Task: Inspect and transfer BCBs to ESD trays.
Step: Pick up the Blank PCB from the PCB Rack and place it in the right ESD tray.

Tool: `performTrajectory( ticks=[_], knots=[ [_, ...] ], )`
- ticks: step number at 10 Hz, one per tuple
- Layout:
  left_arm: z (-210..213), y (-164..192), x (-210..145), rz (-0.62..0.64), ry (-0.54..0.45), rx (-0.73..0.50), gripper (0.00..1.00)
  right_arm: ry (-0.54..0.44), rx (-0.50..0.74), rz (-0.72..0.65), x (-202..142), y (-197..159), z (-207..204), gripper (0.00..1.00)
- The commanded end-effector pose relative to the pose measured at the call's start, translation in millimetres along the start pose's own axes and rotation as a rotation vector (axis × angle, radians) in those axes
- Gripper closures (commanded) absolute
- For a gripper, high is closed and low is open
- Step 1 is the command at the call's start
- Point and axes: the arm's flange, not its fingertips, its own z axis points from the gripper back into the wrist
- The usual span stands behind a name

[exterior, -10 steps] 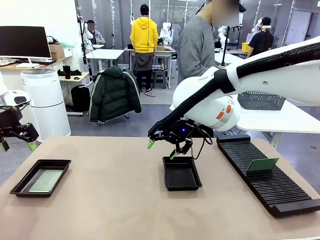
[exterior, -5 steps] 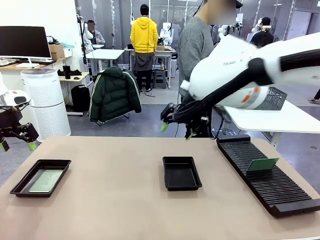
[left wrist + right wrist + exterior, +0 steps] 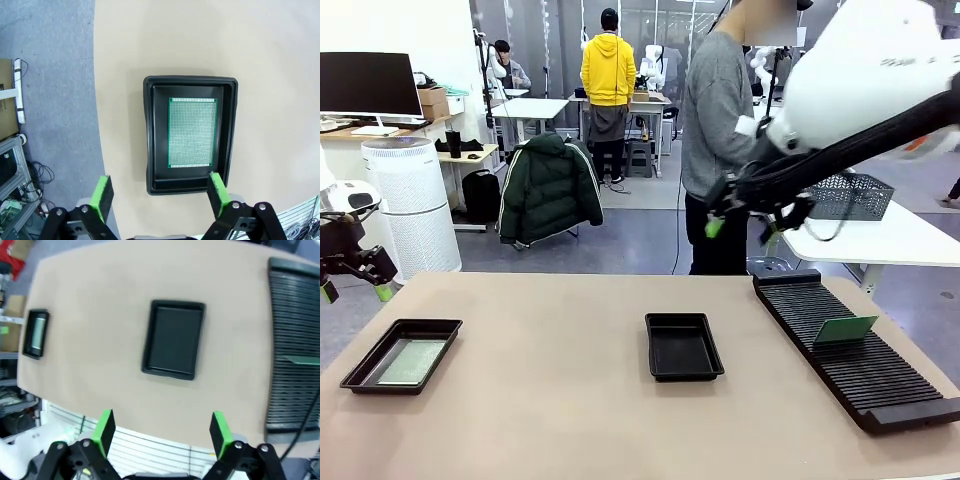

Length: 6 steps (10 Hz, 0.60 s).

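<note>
Circuit boards number two here, a flat board (image 3: 412,361) and a standing board (image 3: 846,329), both on a tan counter (image 3: 540,410) that spreads beneath the two claws.

Below the right claw (image 3: 740,232), off to its right, lies a long black ribbed rack (image 3: 895,390) that runs from the counter's far edge toward the robot. Below that claw and a little to its left sits the middle tray (image 3: 682,352), black, shallow and empty. In the right wrist view this tray (image 3: 174,339) lies ahead of the right claw (image 3: 162,429), between the lines of its fingers, with the rack (image 3: 295,315) off to one side.

The left tray (image 3: 358,373) sits below the left claw (image 3: 355,292), slightly to its right. In the left wrist view its rim (image 3: 148,135) lies straight ahead of the left claw (image 3: 160,192), one finger over the tray's near corner.

The flat board (image 3: 192,132) rests on that tray's floor, well under the left claw. The standing board (image 3: 302,360) is upright in a rack slot, below and right of the right claw.

Both claws hang high with jaws spread wide, gripping nothing.
</note>
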Motion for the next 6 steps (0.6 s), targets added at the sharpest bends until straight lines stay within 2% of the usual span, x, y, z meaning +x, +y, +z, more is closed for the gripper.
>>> performTrajectory(
  ticks=[1, 6],
  knots=[
    [-2.1, 0.9, -1.4, -0.002, -0.007, 0.002, 0.00, -0.021, -0.050, 0.084, -10.7, -45.7, 22.8, 0.00],
    [-2.1, 0.9, -1.4, -0.002, -0.007, 0.002, 0.00, -0.041, -0.071, 0.231, -27.0, -154.4, 60.5, 0.00]
  ],
)
